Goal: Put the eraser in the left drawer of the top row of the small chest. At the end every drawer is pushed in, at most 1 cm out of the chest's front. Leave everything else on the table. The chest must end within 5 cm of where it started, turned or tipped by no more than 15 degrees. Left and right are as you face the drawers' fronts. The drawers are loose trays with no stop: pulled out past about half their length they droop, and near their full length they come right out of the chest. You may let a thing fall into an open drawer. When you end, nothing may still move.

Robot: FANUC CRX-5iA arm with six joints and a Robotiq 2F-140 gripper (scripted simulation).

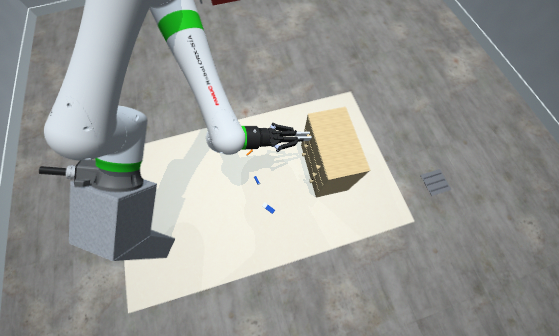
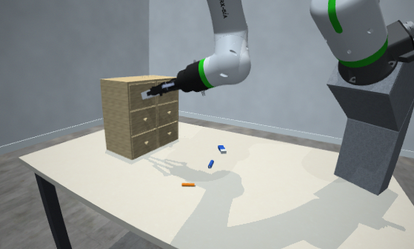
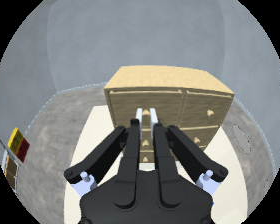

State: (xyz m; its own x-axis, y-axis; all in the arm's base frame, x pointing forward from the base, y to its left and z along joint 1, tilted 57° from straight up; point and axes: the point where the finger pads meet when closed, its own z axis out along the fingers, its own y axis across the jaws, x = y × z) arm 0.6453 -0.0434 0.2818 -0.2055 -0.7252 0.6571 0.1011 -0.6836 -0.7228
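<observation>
The small wooden chest (image 1: 337, 150) stands on the cream table top, with two columns of three drawers, all pushed in. It also shows in the exterior view (image 2: 139, 115) and the wrist view (image 3: 169, 106). My gripper (image 1: 304, 136) (image 2: 141, 94) reaches level at the left drawer of the top row. Its fingertips (image 2: 147, 93) stand nearly together around that drawer's small knob; the knob shows between the tips (image 3: 145, 115) in the wrist view. The eraser (image 1: 269, 208), a blue and white block, lies on the table away from the chest, and the exterior view shows it too (image 2: 221, 149).
A small blue cylinder (image 1: 256, 180) (image 2: 210, 164) and an orange stick (image 1: 249, 152) (image 2: 188, 184) lie on the table between the chest and the robot's grey base (image 1: 112, 220). The arm's forearm spans above them.
</observation>
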